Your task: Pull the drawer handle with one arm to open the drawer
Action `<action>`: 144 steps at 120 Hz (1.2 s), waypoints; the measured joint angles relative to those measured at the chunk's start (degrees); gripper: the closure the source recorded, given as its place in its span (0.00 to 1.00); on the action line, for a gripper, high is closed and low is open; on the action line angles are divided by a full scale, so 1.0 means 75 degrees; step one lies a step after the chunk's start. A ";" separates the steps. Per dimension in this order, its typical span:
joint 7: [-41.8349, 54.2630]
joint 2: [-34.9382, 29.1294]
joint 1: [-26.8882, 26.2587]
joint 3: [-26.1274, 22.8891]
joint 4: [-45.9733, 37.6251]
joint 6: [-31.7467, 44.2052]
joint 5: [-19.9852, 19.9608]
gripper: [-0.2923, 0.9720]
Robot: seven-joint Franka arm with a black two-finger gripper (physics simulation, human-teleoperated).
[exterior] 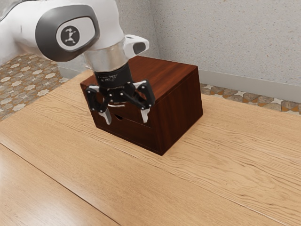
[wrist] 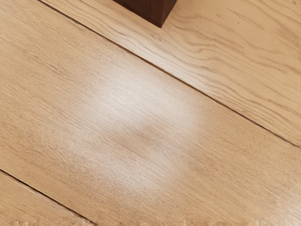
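The drawer (exterior: 134, 131) is in the front of a dark brown wooden cabinet (exterior: 174, 94). It looks shut, or very nearly shut. We see only a thin line along its top edge. The handle (exterior: 117, 107) is a small pale bar high on the drawer front. It is small and partly hidden, so we are not sure of its shape. It seems to lie flat, with its long side running along the drawer front.

Our gripper (exterior: 127, 117) hangs just in front of the drawer face, pointing down at the table. Its two black fingers are spread wide and hold nothing. In the exterior view the handle shows in the gap between the fingers, closer to the finger on the exterior view's left. We cannot tell if any finger touches it.

We think the key thing is this: the handle lies behind our hand, toward the cabinet. The fingers spread along the same line as the bar. So we think the hand must move in toward the drawer, catch the bar, and then pull away from the cabinet.

The cabinet sits on a light wooden table (exterior: 225, 165). In the wrist view we see a bottom corner of the cabinet (wrist: 153, 8) and the bare table (wrist: 141, 132) below our hand.
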 joint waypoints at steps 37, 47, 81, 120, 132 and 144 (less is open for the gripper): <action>-0.2927 -0.0657 0.0530 0.0385 -0.1066 0.1047 -0.0051 0.23; -0.3512 -0.1214 0.0926 0.0442 -0.1824 0.1381 -0.0035 0.23; -0.4907 -0.1900 0.1544 0.0353 -0.3887 0.3611 -0.0041 0.23; -0.5823 -0.1349 0.1948 0.0349 -0.3596 0.4679 -0.0062 0.23; -0.6015 -0.1280 0.2021 0.0349 -0.3608 0.4829 -0.0079 0.23; -0.6152 -0.1106 0.2048 0.0349 -0.3598 0.5005 -0.0089 0.23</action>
